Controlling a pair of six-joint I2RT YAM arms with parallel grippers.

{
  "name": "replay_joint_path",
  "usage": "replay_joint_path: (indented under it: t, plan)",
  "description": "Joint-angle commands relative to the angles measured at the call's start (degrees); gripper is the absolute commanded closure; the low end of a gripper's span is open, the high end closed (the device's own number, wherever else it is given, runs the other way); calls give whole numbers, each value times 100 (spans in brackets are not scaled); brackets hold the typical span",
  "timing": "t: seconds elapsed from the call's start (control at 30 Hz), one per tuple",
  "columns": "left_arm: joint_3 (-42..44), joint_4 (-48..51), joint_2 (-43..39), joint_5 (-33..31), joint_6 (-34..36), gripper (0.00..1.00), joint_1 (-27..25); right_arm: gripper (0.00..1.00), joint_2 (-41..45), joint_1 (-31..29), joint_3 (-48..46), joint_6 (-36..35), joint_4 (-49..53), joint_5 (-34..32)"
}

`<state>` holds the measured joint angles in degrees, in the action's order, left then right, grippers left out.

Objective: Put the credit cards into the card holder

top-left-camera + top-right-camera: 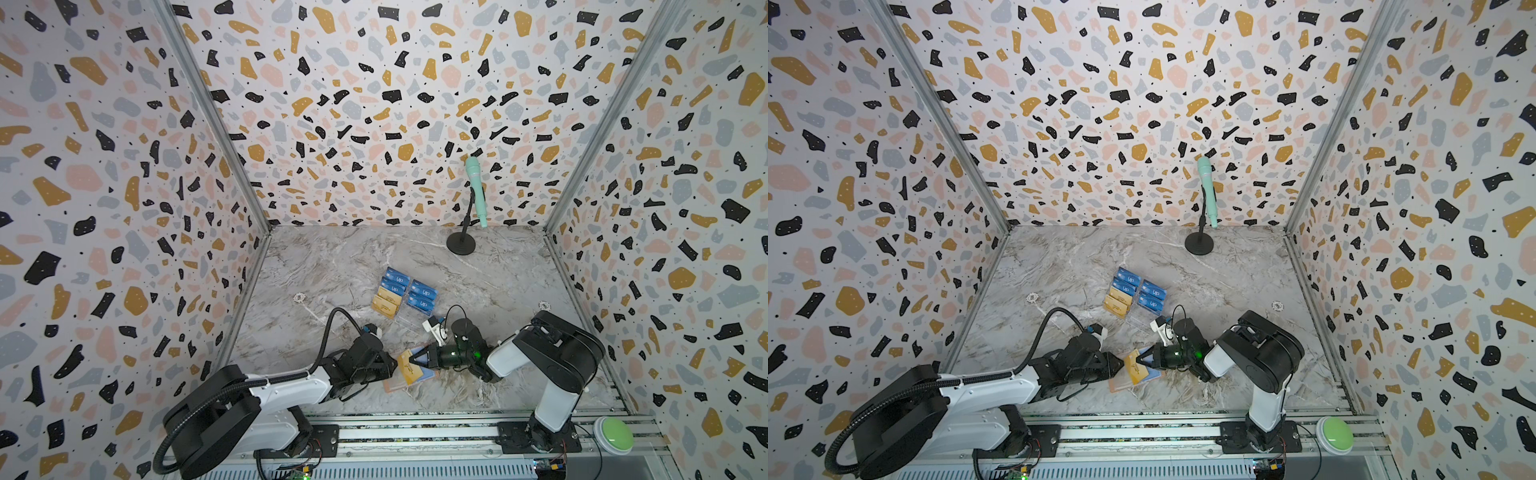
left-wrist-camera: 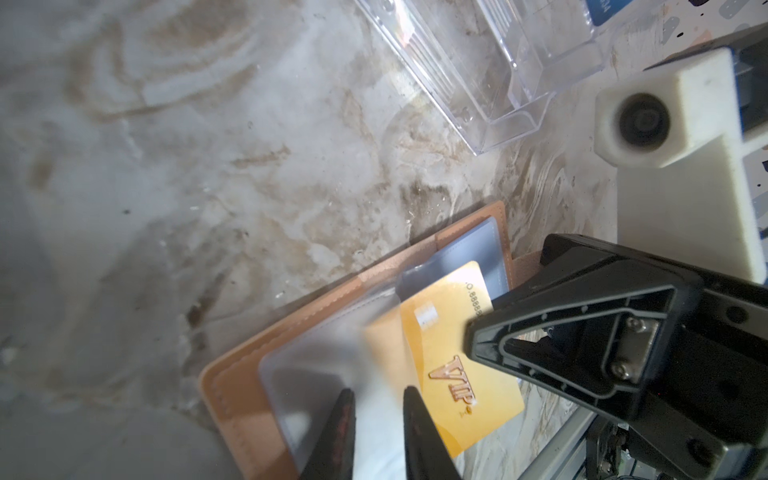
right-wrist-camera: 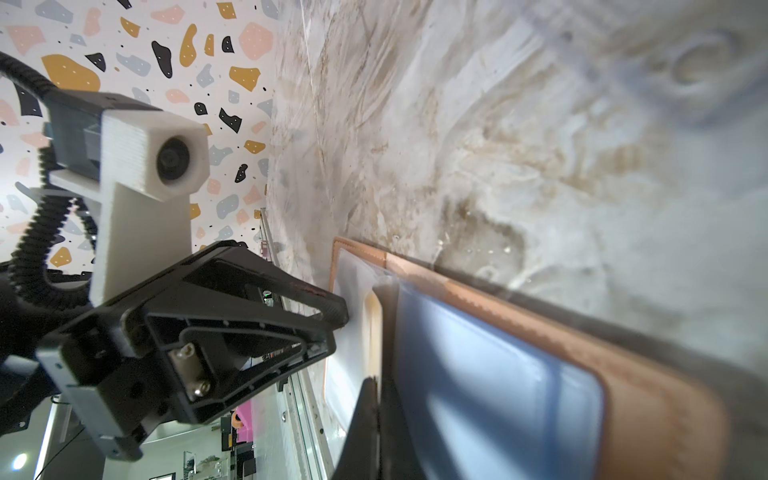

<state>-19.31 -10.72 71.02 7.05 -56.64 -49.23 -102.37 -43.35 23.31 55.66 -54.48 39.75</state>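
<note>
Although the salmon-pink card holder [image 1: 390, 386] lies opened flat on the marble tabletop [image 1: 332, 266] near the front rail, between the two arms, the job looks to be only in its early part. One blue card [image 3: 478, 395] appears to sit inside a sleeve on the page nearer the right arm, though blur keeps me from saying how fully it is seated. The right gripper [image 1: 413, 357] has its jaws closed tight on a gold VIP card [image 2: 453, 374], gripping it by one edge and holding it tilted just over the open pages. In the left wrist view one side of this card seems to lie behind a raised clear sleeve [image 2: 328, 353], but I cannot tell whether it has entered the pocket. The left gripper [image 2: 379, 392] has its jaws drawn close with only a narrow gap. The raised sleeve passes between them, so it seems to be pinching the flap up to hold the mouth open. I judge this second card to be at the point of insertion, not yet stowed. Farther back on the table, well apart from the holder, the clear acrylic tiered stand [image 1: 409, 322] carries what is left to move. Blue VIP cards [image 1: 422, 297] fill the rear of its right column and the rear of its left column. Gold cards [image 1: 386, 303] stand in front of those on the left, and the nearest tiers are empty.
</note>
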Motion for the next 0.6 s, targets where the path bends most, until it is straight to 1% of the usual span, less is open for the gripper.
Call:
replay_joint_path:
  t: [0.0, 0.23, 0.57]
  plan:
    - [24, 92, -20, -19, -5, 76, -19, 100, 6, 11, -98, 37, -97, -153]
    - [7, 110, -20, 7, -12, 77, -32, 100, -65, 10, -92, 17, -274, -261]
    - [-27, 165, -20, 7, -5, 77, -34, 100, -216, 2, -99, 68, -585, -195]
